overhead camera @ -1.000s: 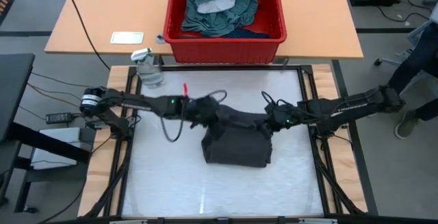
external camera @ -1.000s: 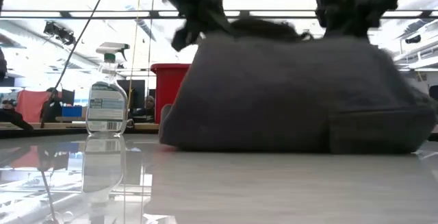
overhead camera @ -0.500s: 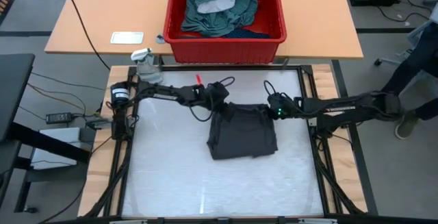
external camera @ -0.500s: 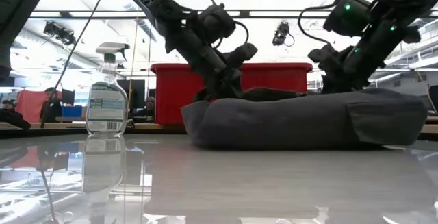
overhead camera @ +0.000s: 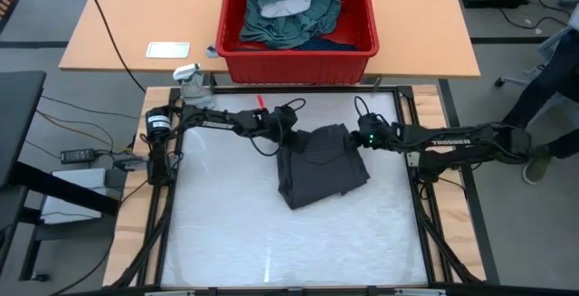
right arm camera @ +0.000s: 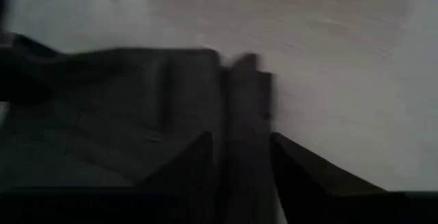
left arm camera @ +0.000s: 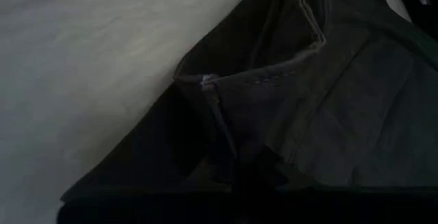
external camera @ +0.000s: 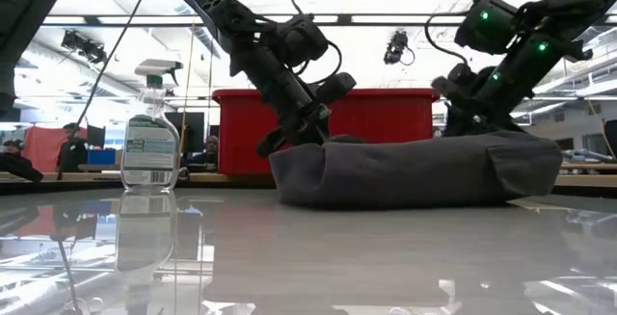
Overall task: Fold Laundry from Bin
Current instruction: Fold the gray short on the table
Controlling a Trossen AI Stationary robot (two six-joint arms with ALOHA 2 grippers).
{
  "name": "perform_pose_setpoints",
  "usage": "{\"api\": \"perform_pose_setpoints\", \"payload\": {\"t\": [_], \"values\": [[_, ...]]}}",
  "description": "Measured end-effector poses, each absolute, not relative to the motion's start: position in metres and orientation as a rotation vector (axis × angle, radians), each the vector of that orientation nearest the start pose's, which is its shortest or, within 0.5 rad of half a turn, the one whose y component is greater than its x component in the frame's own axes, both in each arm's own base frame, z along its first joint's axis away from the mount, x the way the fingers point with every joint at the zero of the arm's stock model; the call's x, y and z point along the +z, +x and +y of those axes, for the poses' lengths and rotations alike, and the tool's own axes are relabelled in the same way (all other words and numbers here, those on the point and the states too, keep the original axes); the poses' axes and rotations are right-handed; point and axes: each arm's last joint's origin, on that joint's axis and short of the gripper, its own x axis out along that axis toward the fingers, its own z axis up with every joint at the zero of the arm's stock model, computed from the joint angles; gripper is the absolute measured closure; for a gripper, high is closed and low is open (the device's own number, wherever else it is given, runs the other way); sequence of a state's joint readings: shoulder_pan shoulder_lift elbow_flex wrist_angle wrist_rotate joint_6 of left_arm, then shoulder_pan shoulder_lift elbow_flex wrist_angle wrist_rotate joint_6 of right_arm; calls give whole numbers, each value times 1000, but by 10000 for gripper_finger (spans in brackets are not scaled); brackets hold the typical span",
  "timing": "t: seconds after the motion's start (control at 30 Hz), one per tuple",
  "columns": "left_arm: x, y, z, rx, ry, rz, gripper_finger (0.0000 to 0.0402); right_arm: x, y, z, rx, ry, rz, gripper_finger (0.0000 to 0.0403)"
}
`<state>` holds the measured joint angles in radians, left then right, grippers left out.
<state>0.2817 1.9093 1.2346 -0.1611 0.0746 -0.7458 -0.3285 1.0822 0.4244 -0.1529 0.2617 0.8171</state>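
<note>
A dark grey garment (overhead camera: 321, 165) from the laundry lies folded on the white table, a little far of its middle. My left gripper (overhead camera: 288, 138) is shut at the garment's far-left corner and slants down onto it. At the far-right corner my right gripper (right arm camera: 241, 142) is open; a folded edge of the cloth (right arm camera: 245, 114) runs between its fingers, and I cannot tell whether they touch it. The red bin (overhead camera: 298, 53) stands beyond the table's far edge, with a teal-green piece (overhead camera: 289, 11) and a white piece (overhead camera: 288, 6) heaped in it. My left gripper is shut on the garment's far-left corner (left arm camera: 229, 152), close to a seamed edge. It comes slanting down from the table's left and far side (external camera: 294, 140). The pinch itself is lost in the dark at the bottom of the left wrist view. The garment rests on the table.
A spray bottle (overhead camera: 195, 88) stands at the table's far-left corner. A white card (overhead camera: 168, 50) lies on the wooden table left of the bin. A person (overhead camera: 554, 70) is at the right, outside the frame. Bare white table (overhead camera: 289, 242) spreads near of the garment.
Both grippers have gone down and toward the far edge with the garment between them. It stood taller a second ago; now it lies low and flat on the table, farther back and turned slightly.
</note>
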Motion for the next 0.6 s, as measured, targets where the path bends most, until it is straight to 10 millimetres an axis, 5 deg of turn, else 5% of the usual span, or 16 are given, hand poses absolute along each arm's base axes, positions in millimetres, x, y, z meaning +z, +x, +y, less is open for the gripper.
{"api": "perform_pose_setpoints", "payload": {"t": [0.23, 0.4, 0.6], "values": [[206, 370, 108, 484, -824, 721, 364, 169, 191, -59, -571, 793, 589, 253], [232, 349, 107, 569, -737, 740, 291, 160, 195, -56, -586, 755, 642, 266], [247, 353, 105, 534, -697, 628, 233, 137, 208, -61, -586, 672, 709, 280]]}}
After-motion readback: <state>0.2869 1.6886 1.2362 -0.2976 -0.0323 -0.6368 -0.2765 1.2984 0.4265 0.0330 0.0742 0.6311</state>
